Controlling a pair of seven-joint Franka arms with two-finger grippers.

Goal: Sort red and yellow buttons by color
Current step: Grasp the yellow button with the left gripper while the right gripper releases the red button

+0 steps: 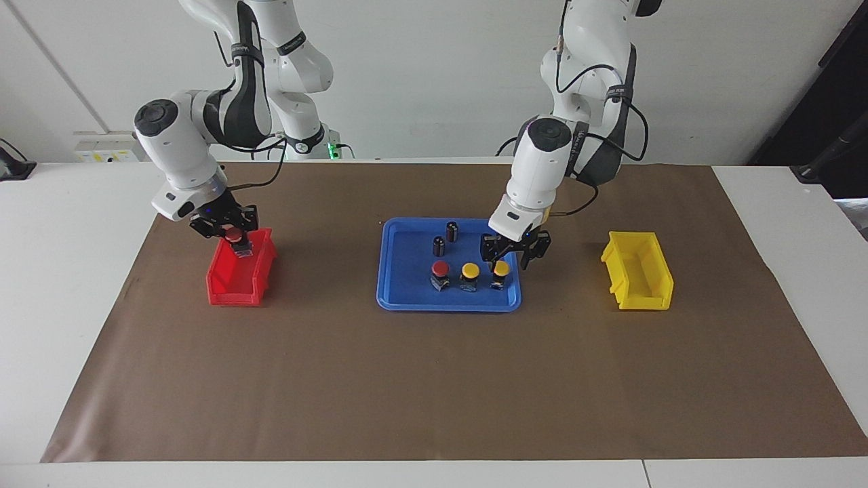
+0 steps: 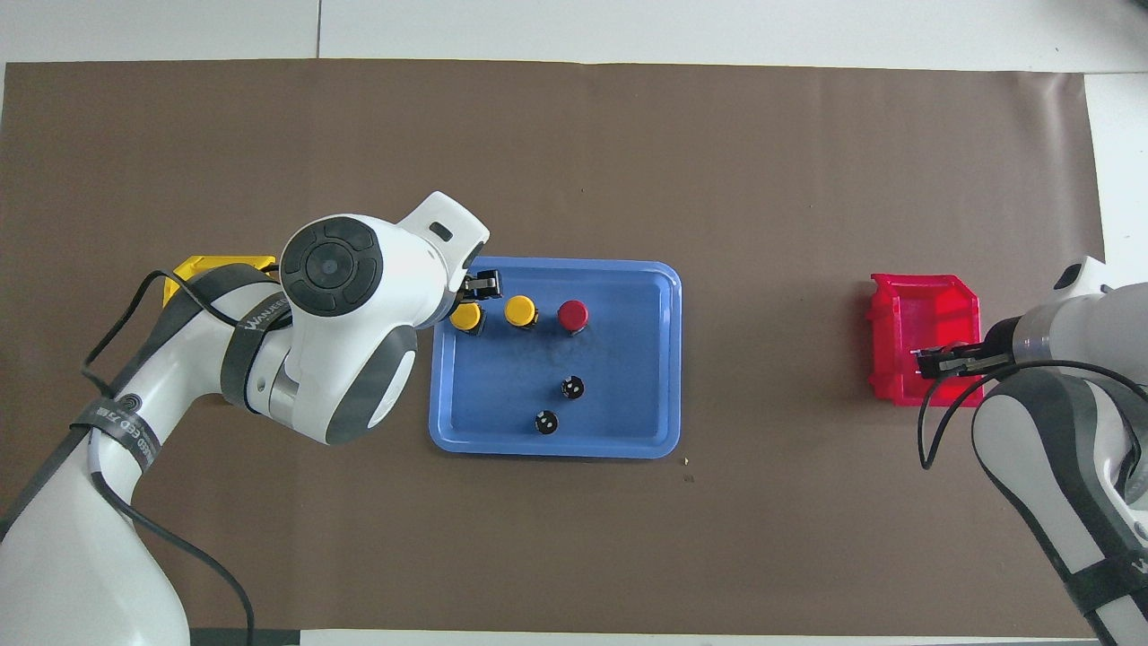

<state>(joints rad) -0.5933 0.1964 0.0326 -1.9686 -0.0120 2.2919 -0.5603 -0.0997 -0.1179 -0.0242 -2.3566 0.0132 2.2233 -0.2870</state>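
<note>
A blue tray (image 1: 397, 285) holds one red button (image 1: 440, 269) and two yellow buttons (image 1: 470, 271) (image 1: 501, 269) in a row. My left gripper (image 1: 506, 257) is open, just above the yellow button at the tray's end toward the left arm, its fingers not yet around it. My right gripper (image 1: 234, 232) is shut on a second red button (image 1: 234, 235) and holds it over the red bin (image 1: 237, 281). The overhead view shows the tray (image 2: 628, 359), the red button (image 2: 573, 315), the yellow buttons (image 2: 520, 310) (image 2: 465, 316) and the red bin (image 2: 924, 314).
Two dark capless cylinders (image 1: 452, 230) (image 1: 439, 245) stand in the tray, nearer to the robots than the buttons. A yellow bin (image 1: 637, 271) sits at the left arm's end of the brown mat; my left arm mostly covers it in the overhead view (image 2: 211, 266).
</note>
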